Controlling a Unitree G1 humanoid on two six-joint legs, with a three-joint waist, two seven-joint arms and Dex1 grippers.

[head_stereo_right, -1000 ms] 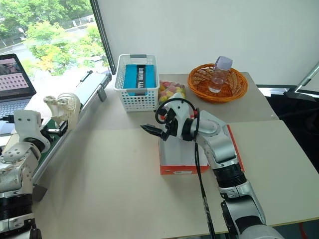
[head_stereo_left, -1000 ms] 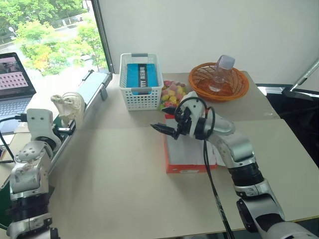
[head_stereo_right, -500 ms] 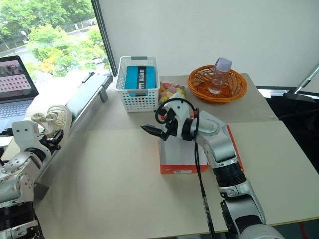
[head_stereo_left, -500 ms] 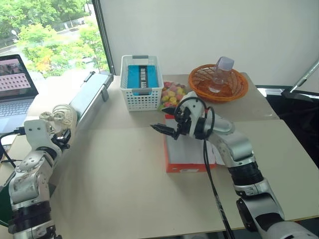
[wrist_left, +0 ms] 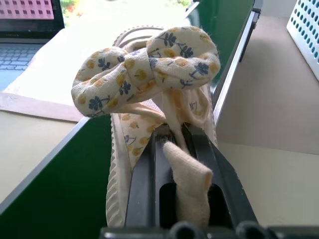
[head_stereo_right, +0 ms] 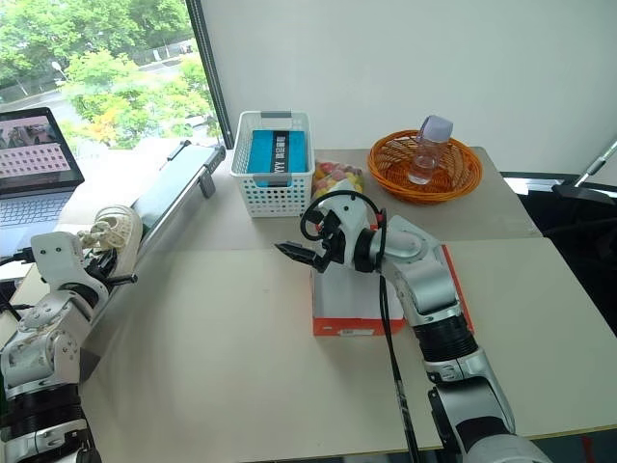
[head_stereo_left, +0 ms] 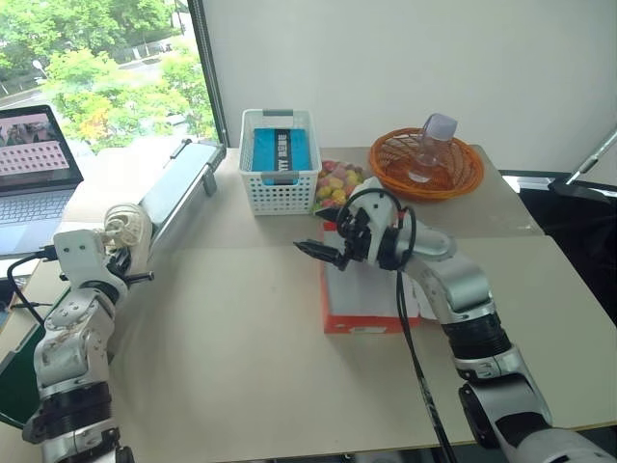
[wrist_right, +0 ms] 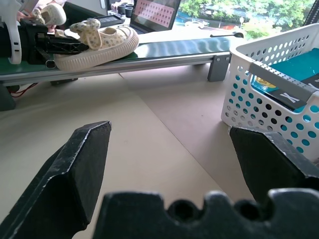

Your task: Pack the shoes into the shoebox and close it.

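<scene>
Left gripper (wrist_left: 172, 149) fingers clamped on cream shoe (wrist_left: 149, 99) (bow-topped) on green conveyor (wrist_right: 149, 52), right gripper (wrist_right: 174, 164) fingers spread wide, empty, beside shoebox (head_stereo_left: 371, 294).

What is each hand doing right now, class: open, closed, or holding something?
Left hand: closed on a shoe, pinching its fabric over the green conveyor.
Right hand: open, holding nothing, above the shoebox.
</scene>
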